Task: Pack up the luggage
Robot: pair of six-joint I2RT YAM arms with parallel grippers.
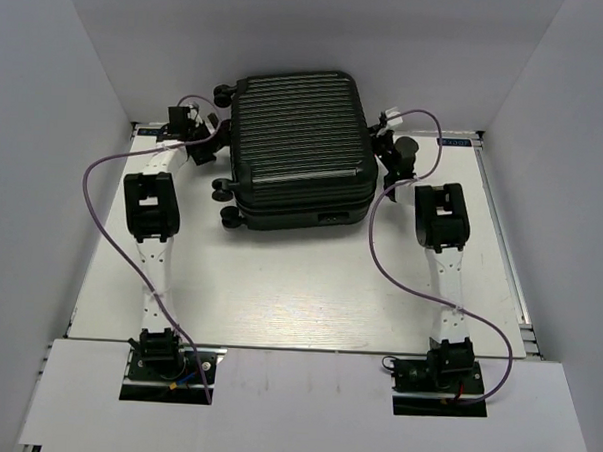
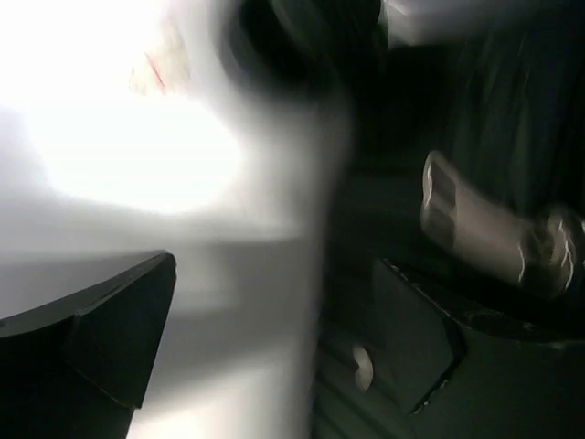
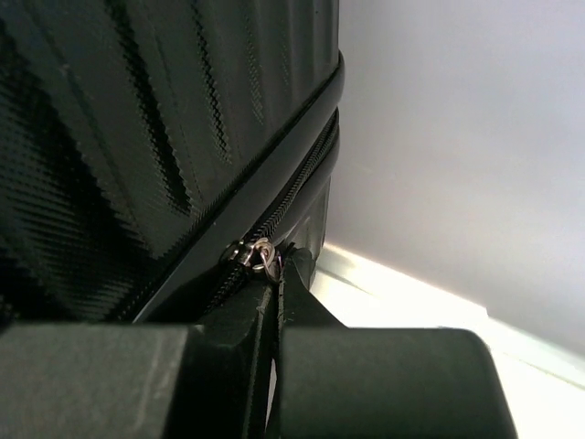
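Right gripper apparently pinching zipper pull, luggage closed on table

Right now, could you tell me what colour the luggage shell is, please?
Black, with parallel ribs; the luggage shows best in the top external view.

We see bright, even light in the top view, with soft shadows beside the large black ribbed hard-shell suitcase. Our left wrist view is badly blurred, with white glare at upper left. Our right wrist view is sharp, with nearby edges soft.
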